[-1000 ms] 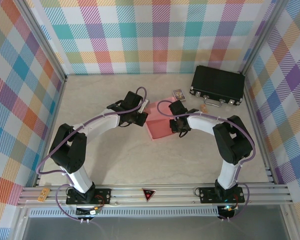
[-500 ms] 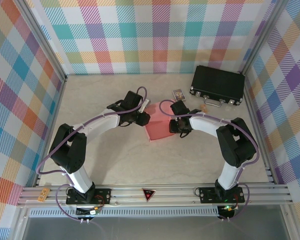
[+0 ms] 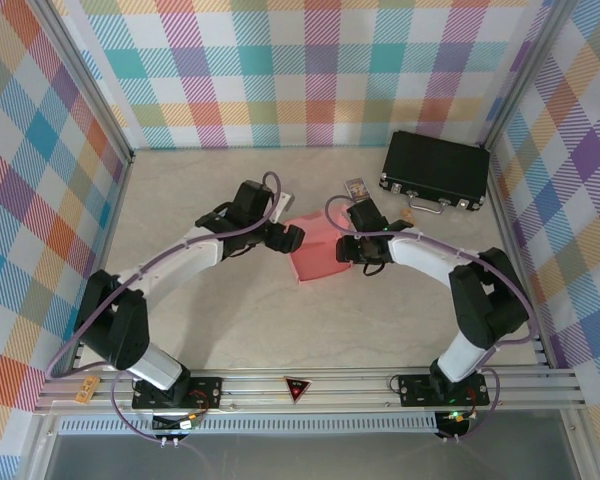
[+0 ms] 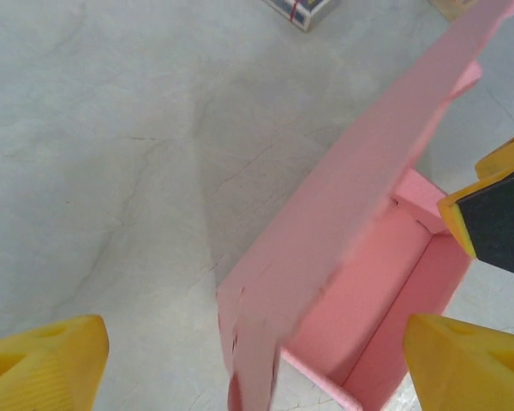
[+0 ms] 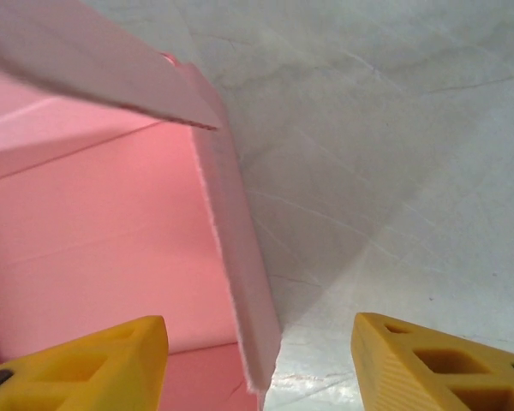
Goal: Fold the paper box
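Counter (image 3: 210, 320) of pale marbled material carries everything. A black hard case (image 3: 437, 170) sits at its back right, well apart from the work.

Near the middle stands the paper box (image 3: 318, 252), salmon-pink and partly formed: walls up, inside open, one long flap raised at a slant. It lies between the two arms, the left gripper (image 3: 288, 238) at its left side and the right gripper (image 3: 355, 250) at its right.

Both grippers are spread wide and grip nothing. In the left wrist view the yellow fingertips (image 4: 43, 360) stand far apart with the slanted flap and a corner of the box between them, clear of the card on both sides. In the right wrist view the fingertips (image 5: 94, 360) straddle one upright wall with a gap on each side.

Judging by its thin edges and the slight bow of the flap, the box is very light and only stiff along its creases. A wall should bend or dent under a hard pinch, and the whole box would likely slide on the smooth counter if pushed from one side alone. The best hold looks to be a light pinch on a wall's top edge close to a corner, where two panels brace each other. The other gripper can then press the flap down near its fold line rather than at its free tip.

A tiny printed card (image 3: 357, 187) lies beyond the box, near the case.
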Robot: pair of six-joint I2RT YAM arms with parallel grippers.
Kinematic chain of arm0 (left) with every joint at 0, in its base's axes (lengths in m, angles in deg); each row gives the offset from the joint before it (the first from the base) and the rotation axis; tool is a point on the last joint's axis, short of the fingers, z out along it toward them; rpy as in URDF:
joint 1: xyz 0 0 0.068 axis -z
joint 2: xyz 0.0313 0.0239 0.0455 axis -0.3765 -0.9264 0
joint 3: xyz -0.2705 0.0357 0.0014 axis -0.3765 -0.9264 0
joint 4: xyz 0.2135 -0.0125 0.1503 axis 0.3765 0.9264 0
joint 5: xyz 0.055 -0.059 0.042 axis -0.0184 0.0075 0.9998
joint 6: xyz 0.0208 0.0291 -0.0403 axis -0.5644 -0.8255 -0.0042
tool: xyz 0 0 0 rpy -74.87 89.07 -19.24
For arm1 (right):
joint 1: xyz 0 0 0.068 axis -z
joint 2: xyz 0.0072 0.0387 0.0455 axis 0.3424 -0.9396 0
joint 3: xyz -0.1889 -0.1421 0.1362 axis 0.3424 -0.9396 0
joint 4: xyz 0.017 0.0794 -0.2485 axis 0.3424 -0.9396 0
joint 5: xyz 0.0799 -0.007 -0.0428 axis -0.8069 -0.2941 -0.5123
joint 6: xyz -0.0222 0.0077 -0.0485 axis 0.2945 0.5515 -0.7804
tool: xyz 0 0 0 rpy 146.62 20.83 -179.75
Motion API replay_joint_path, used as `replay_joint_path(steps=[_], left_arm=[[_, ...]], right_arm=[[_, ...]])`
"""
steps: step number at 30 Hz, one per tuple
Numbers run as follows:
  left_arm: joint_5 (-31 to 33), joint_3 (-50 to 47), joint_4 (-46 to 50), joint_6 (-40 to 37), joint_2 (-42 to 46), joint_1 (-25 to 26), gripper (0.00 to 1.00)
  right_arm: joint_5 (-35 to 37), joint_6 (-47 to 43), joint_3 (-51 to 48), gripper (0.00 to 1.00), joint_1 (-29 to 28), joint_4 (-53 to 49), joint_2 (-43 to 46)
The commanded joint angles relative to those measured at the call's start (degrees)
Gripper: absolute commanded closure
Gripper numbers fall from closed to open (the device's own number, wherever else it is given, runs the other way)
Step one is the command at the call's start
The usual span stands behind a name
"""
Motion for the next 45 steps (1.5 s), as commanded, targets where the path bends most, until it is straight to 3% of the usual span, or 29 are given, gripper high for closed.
replay_joint_path(steps=[1,8,12,17,21,32,45], left_arm=[[3.4,-2.3,-2.3,-0.8,5.5,0.2,0.10],[15.3,-3.9,-2.9,1.4,13.0,-1.4,0.07],[21.1,-1.0,1.0,5.4,10.3,-7.3,0.06],[16.1,9.4,13.5,8.4,-2.8,-17.4,0.22],[14.2,14.0,15.4,8.7,-11.9,-21.6,0.30],[5.6,19.0,12.5,6.3,-24.7,-27.7,0.59],[2.1,22.3,11.1,3.9,-30.8,-28.8,0.65]], right_arm=[[-2.9,1.1,-1.5,0.40,1.2,1.0,3.3],[-2.5,1.2,-2.6,0.39,2.1,0.3,8.4],[0.1,1.5,-4.0,0.39,3.3,-0.8,12.2],[0.1,0.9,-5.8,0.38,6.3,-2.2,16.2],[-0.9,0.6,-6.7,0.38,8.7,-3.2,17.7],[-3.0,1.0,-8.6,0.38,10.3,-3.1,17.7],[-3.3,1.1,-8.5,0.38,10.3,-3.6,16.8]])
